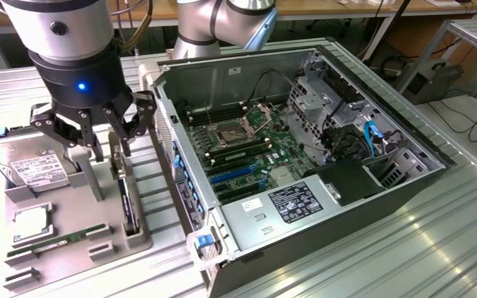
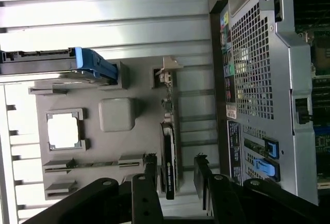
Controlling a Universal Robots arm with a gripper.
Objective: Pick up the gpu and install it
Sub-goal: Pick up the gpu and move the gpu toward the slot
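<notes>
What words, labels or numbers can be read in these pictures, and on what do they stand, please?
No text reads clearly.
White label on the hard drive: too small.
Black label on the power supply: too small.
Print on the gpu: blurred.
Stickers on the case: blurred.

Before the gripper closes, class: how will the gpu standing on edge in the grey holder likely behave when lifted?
The gpu is a thin flat card, so probably stiff and light. Standing on its narrow edge in the grey holder, it might tip once clear of its slot. An exposed circuit card, it likely needs a gentle squeeze from the open gripper.
</notes>
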